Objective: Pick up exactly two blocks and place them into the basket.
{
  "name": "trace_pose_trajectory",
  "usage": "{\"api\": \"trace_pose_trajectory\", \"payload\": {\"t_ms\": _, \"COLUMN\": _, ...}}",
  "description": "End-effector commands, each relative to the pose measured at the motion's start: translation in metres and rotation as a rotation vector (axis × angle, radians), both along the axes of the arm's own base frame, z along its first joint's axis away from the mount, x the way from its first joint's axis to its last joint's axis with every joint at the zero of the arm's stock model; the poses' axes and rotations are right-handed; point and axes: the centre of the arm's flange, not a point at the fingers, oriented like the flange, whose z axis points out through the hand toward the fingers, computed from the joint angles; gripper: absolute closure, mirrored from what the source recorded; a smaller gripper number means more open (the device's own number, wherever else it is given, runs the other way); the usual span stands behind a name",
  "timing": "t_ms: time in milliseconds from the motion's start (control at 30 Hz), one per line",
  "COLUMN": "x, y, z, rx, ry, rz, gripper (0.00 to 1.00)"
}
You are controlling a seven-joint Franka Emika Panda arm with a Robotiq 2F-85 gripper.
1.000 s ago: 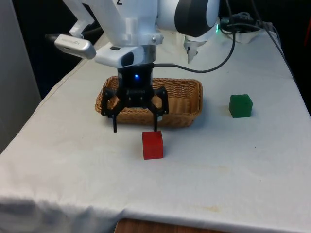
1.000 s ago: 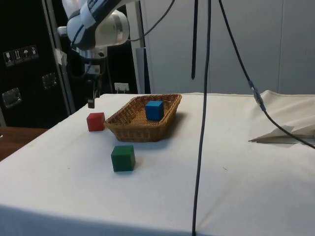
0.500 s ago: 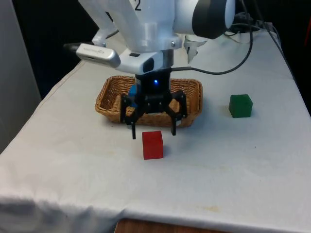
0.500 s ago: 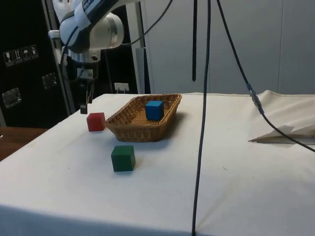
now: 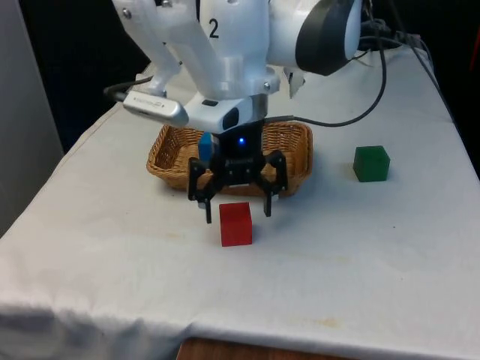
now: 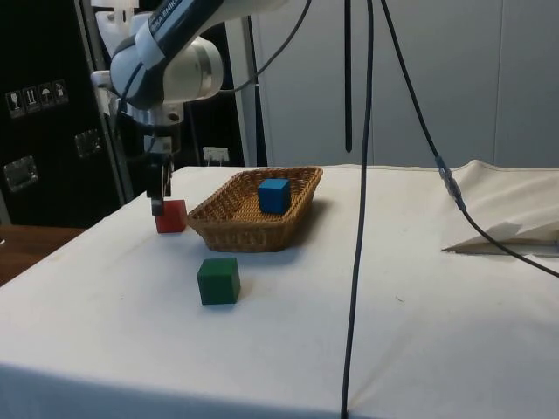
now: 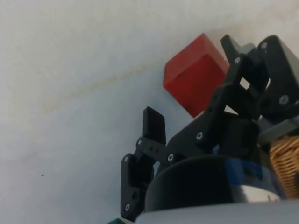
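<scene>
A red block [image 5: 235, 223] [image 6: 171, 216] [image 7: 196, 79] lies on the white cloth just in front of the wicker basket [image 5: 161, 150] [image 6: 236, 229]. My gripper [image 5: 238, 214] [image 6: 157, 206] [image 7: 191, 78] hangs open right over the red block, one finger on each side of its top and nothing held. A blue block [image 5: 205, 146] [image 6: 273, 195] lies inside the basket. A green block [image 5: 371, 163] [image 6: 217, 279] rests on the cloth, apart from the basket, toward the front view's right.
A black cable [image 5: 352, 105] trails from the arm across the far part of the table. In the side view another cable [image 6: 358, 218] hangs down in front, and crumpled white cloth [image 6: 507, 218] lies at the right.
My gripper has swung toward the front view's right and come down from beside the basket front to just over the red block. It stays open. The blocks have not moved.
</scene>
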Motion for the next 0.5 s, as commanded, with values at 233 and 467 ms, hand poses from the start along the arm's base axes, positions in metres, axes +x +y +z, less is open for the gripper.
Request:
{"api": "trace_pose_trajectory", "payload": {"t_ms": 233, "x": -0.002, "y": -0.009, "z": -0.008, "rx": -0.008, "ry": 0.015, "rz": 0.002, "gripper": 0.00}}
{"api": "trace_pose_trajectory", "payload": {"t_ms": 467, "x": -0.001, "y": 0.001, "z": -0.017, "rx": 0.003, "ry": 0.018, "rz": 0.008, "gripper": 0.00}}
